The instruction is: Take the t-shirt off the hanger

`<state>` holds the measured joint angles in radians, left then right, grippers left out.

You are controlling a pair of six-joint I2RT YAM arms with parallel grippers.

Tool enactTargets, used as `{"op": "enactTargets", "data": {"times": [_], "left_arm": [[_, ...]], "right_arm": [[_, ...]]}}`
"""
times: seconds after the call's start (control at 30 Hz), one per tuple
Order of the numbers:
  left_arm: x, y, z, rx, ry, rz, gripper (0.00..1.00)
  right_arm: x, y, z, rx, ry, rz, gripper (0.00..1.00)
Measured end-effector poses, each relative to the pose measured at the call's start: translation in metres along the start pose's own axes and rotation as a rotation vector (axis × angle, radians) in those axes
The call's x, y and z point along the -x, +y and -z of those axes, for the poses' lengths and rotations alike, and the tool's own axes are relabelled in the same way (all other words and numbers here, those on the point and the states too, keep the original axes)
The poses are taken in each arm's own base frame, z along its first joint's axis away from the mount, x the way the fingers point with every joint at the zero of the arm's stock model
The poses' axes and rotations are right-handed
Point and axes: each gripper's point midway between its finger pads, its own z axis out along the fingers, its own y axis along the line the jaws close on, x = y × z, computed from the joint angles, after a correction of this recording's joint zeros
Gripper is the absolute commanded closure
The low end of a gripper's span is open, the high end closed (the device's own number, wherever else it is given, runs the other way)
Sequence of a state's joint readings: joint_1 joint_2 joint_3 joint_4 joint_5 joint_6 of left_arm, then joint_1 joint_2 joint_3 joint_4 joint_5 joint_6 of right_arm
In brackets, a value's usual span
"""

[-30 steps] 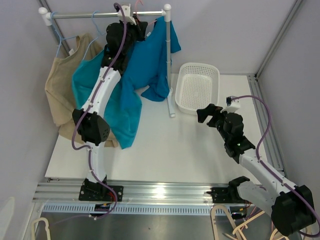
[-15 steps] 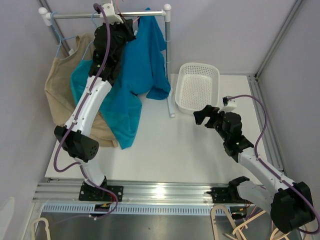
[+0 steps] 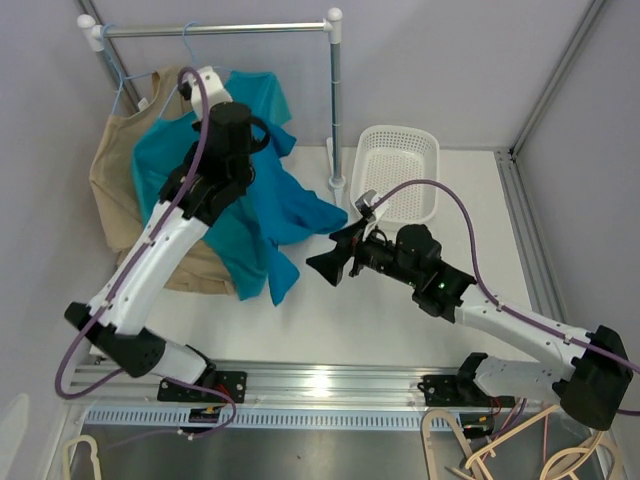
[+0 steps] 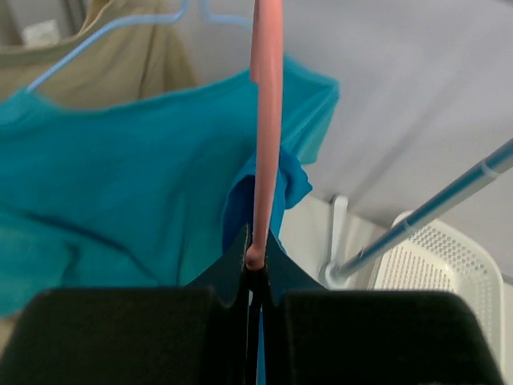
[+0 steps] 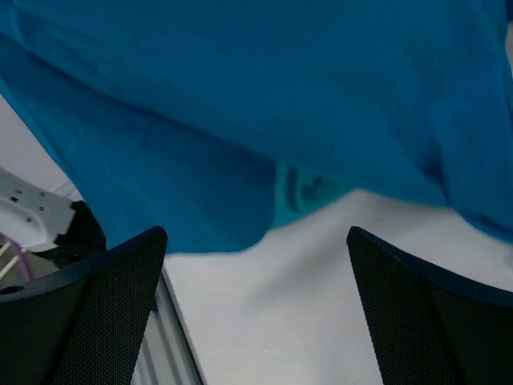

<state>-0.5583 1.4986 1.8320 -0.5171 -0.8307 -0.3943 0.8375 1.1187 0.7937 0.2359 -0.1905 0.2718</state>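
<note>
The left gripper [image 4: 255, 269] is clenched tight on a thin pink plastic hanger [image 4: 264, 120], which it holds below the silver metal clothes rail [image 3: 220, 30]. The teal cotton t-shirt [image 3: 270, 215] hangs bunched about that gripper. It spills down beneath the left arm, and its lower edge hangs above the white table [image 3: 400, 300]. Whether the shirt is threaded on the pink hanger I cannot tell from here.

The right gripper [image 5: 255, 234] hangs just beside the shirt's lower hem. Its fingers [image 5: 88, 313] are spread wide with nothing between them, and teal cloth fills most of its wrist view.

The white perforated plastic basket [image 3: 432, 165] stands on the table just right of the rack's upright post [image 3: 336, 110]. Only its own holed floor shows inside. The shirt lies wholly outside it, to its left.

Behind the teal shirt, a beige sleeveless top [image 3: 115, 190] hangs on a pale blue wire hanger [image 3: 187, 38] hooked over the rail.
</note>
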Motion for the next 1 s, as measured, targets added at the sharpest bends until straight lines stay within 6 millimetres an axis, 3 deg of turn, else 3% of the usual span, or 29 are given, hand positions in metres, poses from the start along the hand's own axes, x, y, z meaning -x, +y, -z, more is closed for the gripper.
{"op": "enactTargets", "data": {"times": [0.13, 0.27, 0.47, 0.6, 0.67, 0.7, 0.77, 1.0], "left_arm": [[-0.014, 0.039, 0.033, 0.052, 0.027, 0.029, 0.99], [-0.028, 0.066, 0.044, 0.101, 0.027, 0.029, 0.99], [-0.038, 0.066, 0.038, 0.132, 0.033, 0.012, 0.99], [-0.043, 0.065, 0.035, 0.142, 0.042, 0.008, 1.00], [-0.045, 0.066, 0.035, 0.143, 0.046, 0.012, 0.99], [-0.045, 0.066, 0.035, 0.143, 0.046, 0.013, 1.00], [-0.045, 0.066, 0.035, 0.143, 0.048, 0.016, 1.00], [-0.048, 0.065, 0.036, 0.142, 0.056, 0.024, 1.00]], "right_arm": [[0.021, 0.051, -0.003, 0.135, -0.031, 0.043, 0.00], [0.019, 0.085, 0.000, 0.222, -0.023, 0.060, 0.01], [0.009, 0.122, -0.007, 0.324, 0.032, 0.061, 0.01], [-0.015, 0.150, -0.008, 0.376, 0.089, 0.065, 0.01], [-0.026, 0.157, -0.010, 0.384, 0.111, 0.070, 0.01], [-0.031, 0.159, -0.012, 0.381, 0.123, 0.071, 0.09], [-0.035, 0.158, -0.021, 0.362, 0.137, 0.075, 0.12], [-0.037, 0.153, -0.039, 0.276, 0.130, 0.086, 0.01]]}}
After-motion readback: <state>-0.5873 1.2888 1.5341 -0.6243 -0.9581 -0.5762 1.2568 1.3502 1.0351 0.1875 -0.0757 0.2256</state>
